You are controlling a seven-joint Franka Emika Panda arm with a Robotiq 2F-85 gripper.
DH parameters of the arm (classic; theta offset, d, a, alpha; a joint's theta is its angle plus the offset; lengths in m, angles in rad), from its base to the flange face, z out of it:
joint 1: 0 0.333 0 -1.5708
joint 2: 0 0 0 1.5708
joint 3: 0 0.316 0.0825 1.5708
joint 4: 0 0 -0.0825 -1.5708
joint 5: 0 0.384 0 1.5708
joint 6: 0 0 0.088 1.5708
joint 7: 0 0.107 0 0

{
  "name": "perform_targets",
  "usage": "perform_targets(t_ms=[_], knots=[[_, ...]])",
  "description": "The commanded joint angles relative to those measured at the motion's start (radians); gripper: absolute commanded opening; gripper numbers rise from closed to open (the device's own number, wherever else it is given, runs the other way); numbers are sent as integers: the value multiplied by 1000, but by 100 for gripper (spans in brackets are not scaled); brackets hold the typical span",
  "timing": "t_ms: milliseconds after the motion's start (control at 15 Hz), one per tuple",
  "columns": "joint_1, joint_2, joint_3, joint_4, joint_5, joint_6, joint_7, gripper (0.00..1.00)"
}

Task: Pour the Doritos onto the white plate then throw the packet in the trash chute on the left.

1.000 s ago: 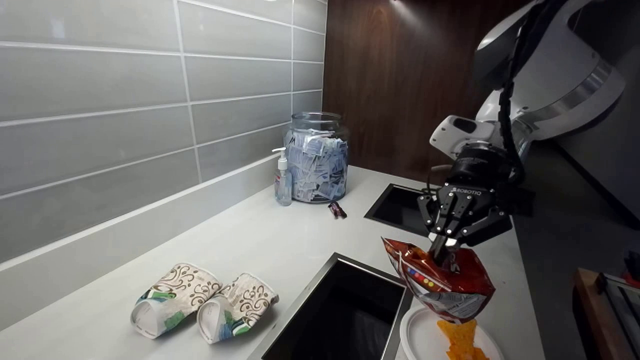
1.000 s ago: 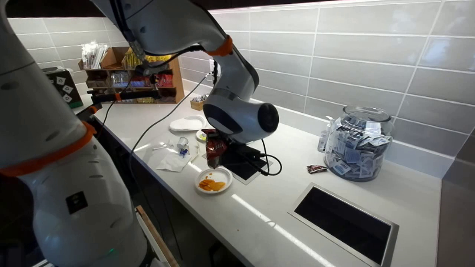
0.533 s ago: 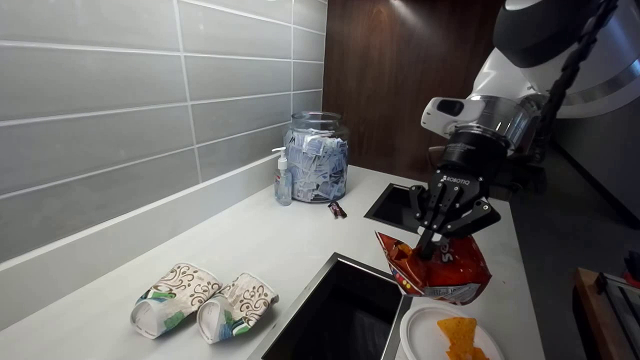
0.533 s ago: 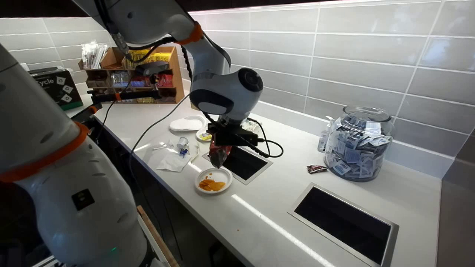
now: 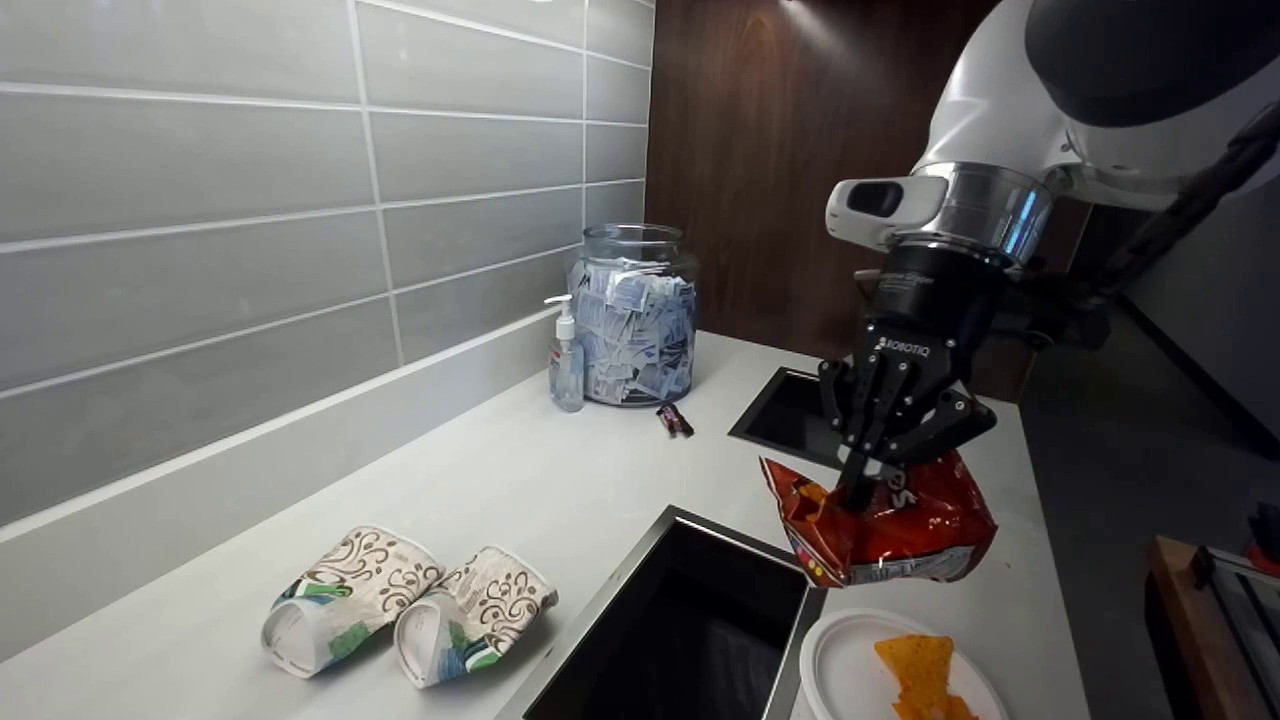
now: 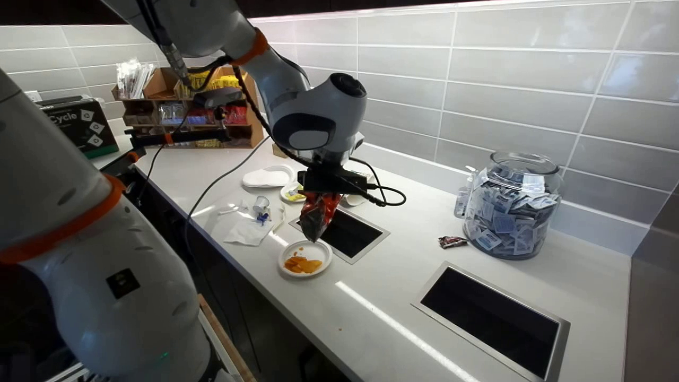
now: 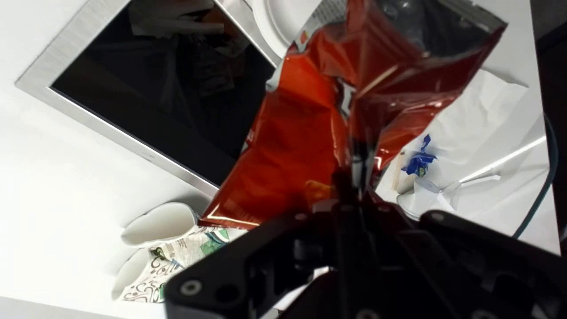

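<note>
- Red-orange, shiny, crinkled snack packet (image 5: 925, 530): held clear of the smooth white tabletop (image 6: 414, 249). Its open mouth faces 10 o'clock in an exterior view, something orange (image 5: 810, 497) showing inside.
- Black Robotiq gripper (image 5: 855, 490): its jaws together and clamped on the packet close to that mouth.
- Round white plate (image 5: 843, 662) with a raised rim: on the tabletop, about 6 o'clock from the packet in both exterior views; whether the packet hangs squarely over it I cannot tell.
- Orange triangular corn chips (image 6: 302, 265): a small heap on the plate, toward its 6 o'clock side in an exterior view, a few orange crumbs (image 6: 301, 249) at 12.
- Black rectangular trash chute (image 6: 354, 233) with a brushed-metal rim: just beside the plate, at 2 o'clock from it in an exterior view.
- Two crumpled white paper cups (image 5: 360, 575) with brown swirls: on their sides, at 9 o'clock from the trash chute in an exterior view.
- Clear glass jar (image 5: 633, 247) full of pale sachets (image 5: 635, 335): in an exterior view, a clear pump bottle (image 5: 567, 375) stands just beside it at 8 o'clock, a small dark-red wrapper (image 5: 674, 421) lies near its base at 5, a second black rectangular opening (image 5: 790, 413) at 4.
- White paper napkin (image 6: 246, 233): 10 o'clock from the plate in an exterior view.
</note>
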Motion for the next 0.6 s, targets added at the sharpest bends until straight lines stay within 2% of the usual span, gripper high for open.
perform_targets(t_ms=[0,533], knots=[[37,40,-24,33,-107,34,92,0],[87,244,-26,186,-217,104,113,0]])
